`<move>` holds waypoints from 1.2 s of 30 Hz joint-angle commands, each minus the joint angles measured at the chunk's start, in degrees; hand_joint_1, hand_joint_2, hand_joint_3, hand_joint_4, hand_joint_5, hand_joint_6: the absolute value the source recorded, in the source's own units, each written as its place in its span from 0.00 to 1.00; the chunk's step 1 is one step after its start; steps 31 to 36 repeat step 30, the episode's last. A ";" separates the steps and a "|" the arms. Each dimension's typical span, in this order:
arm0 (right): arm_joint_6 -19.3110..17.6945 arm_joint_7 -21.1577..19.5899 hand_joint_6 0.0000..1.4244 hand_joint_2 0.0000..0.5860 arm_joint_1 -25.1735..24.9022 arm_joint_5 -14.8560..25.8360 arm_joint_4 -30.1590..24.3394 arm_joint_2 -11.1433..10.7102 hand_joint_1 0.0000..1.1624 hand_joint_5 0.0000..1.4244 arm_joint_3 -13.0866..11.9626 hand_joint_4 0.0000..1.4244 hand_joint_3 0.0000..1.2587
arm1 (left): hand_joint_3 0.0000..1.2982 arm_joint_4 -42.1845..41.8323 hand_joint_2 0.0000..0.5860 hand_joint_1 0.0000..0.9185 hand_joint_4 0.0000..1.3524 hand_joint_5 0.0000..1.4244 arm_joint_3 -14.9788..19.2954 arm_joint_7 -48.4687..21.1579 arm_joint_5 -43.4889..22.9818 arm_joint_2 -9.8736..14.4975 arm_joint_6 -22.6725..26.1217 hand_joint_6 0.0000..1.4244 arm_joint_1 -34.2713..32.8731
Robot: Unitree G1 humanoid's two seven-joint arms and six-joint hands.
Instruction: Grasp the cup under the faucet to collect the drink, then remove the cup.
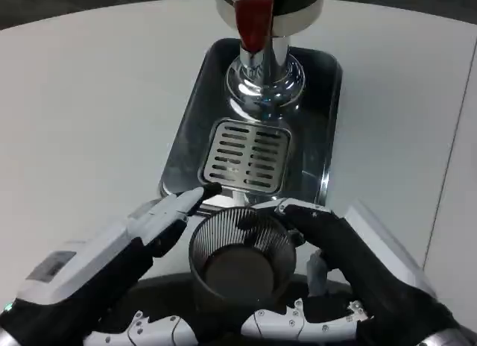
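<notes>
A dark, ribbed, see-through cup [240, 258] is held upright above the table's front edge, just in front of the dispenser's tray. My left hand [138, 245] is open beside its left side and my right hand [350, 260] holds its right side, with fingers of both showing at the bottom of the picture. The faucet with its red lever [253, 21] stands at the top centre, well beyond the cup. Below the faucet lies the slotted drip grille [247, 156], with nothing on it. The cup's inside looks dark; I cannot tell whether it holds liquid.
The shiny metal tray [190, 126] of the dispenser reaches from the faucet's chrome column [264, 81] to just behind the cup. White table [82, 115] spreads to the left and right of it. A seam in the table [455, 137] runs down the right side.
</notes>
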 commanded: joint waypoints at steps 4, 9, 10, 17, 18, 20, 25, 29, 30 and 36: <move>-1.17 0.11 0.88 0.35 -0.35 0.17 -1.78 0.65 0.88 0.80 0.11 0.72 0.70 | 0.00 0.24 0.11 0.00 0.00 0.00 0.17 0.41 1.12 0.65 -0.44 0.00 0.37; -1.23 0.15 0.88 0.35 -0.32 0.29 -1.80 0.64 0.88 0.80 0.02 0.72 0.70 | 0.00 0.25 0.11 0.00 0.00 0.00 0.30 0.40 1.08 0.68 -0.46 0.00 0.47; -1.24 0.16 0.88 0.35 -0.32 0.29 -1.81 0.63 0.88 0.80 0.01 0.72 0.70 | 0.00 0.22 0.11 0.00 0.00 0.00 0.29 0.39 1.04 0.66 -0.45 0.00 0.51; -1.20 0.10 0.88 0.35 -0.26 0.23 -1.94 0.75 0.88 0.80 0.10 0.72 0.70 | 0.00 0.11 0.10 0.00 0.00 0.00 0.24 0.39 1.02 0.58 -0.45 0.00 0.65; -1.18 0.09 0.88 0.35 -0.26 0.20 -1.95 0.78 0.88 0.80 0.14 0.72 0.70 | 0.00 0.11 0.10 0.00 0.00 0.00 0.24 0.39 1.02 0.58 -0.46 0.00 0.66; -1.16 0.08 0.88 0.35 -0.25 0.18 -1.98 0.81 0.88 0.80 0.20 0.72 0.70 | 0.00 0.12 0.10 0.00 0.00 0.00 0.29 0.39 0.97 0.60 -0.47 0.00 0.71; -1.26 0.02 0.88 0.35 -0.03 0.15 -2.09 0.80 0.88 0.80 0.25 0.72 0.70 | 0.00 0.19 0.10 0.00 0.00 0.00 0.40 0.37 0.85 0.63 -0.51 0.00 0.85; -1.30 0.00 0.88 0.35 0.05 0.15 -2.12 0.79 0.88 0.80 0.25 0.72 0.70 | 0.00 0.18 0.10 0.00 0.00 0.00 0.42 0.39 0.83 0.61 -0.51 0.00 0.89; -1.31 -0.01 0.88 0.35 0.07 0.14 -2.13 0.79 0.88 0.80 0.26 0.72 0.70 | 0.00 0.19 0.10 0.00 0.00 0.00 0.43 0.39 0.82 0.61 -0.51 0.00 0.90; -1.31 -0.01 0.88 0.35 0.07 0.14 -2.13 0.79 0.88 0.80 0.26 0.72 0.70 | 0.00 0.19 0.10 0.00 0.00 0.00 0.43 0.39 0.82 0.61 -0.51 0.00 0.90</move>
